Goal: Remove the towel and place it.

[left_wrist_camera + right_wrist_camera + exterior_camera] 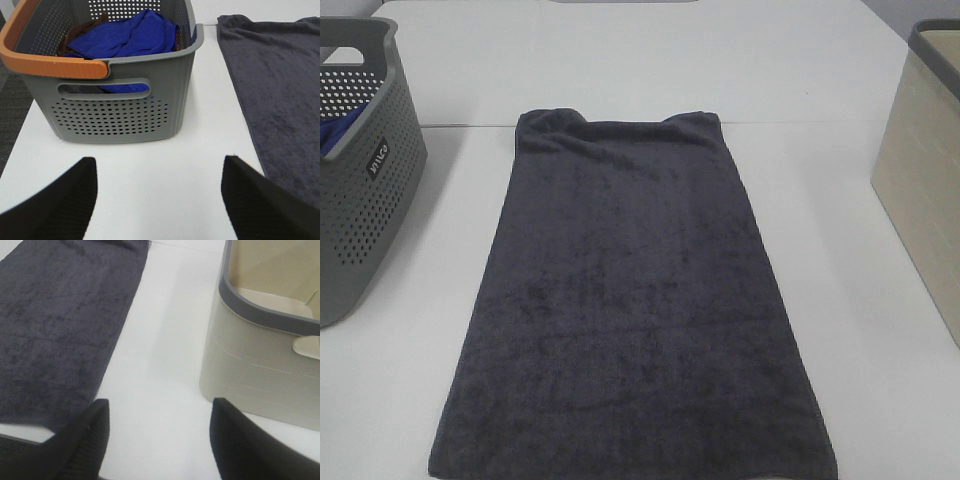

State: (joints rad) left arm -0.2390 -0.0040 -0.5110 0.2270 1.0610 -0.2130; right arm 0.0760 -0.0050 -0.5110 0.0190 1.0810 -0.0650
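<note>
While both arms stay out of the high camera's sight, the towel (630, 300) lies spread flat and lengthwise down the middle of the white bench (650, 60), its far edge slightly rumpled and its near end running to the bottom of that view. To the left of it stands a grey perforated laundry basket (360, 180), apart from the towel with bare bench between them. The left wrist view shows that basket has an orange handle (40, 55) and holds a blue cloth (127, 35) over something brown (80, 35). On the right side of the bench stands a beige bin (925, 170) with a grey rim (260, 310), also clear of the towel.

The left gripper (160, 200) hovers over bare bench between basket and towel, its dark fingers (55, 205) spread wide with nothing between them. The right gripper (157, 440) hangs over the gap between the towel's long edge and the beige bin, its fingers (250, 445) likewise spread and empty.
</note>
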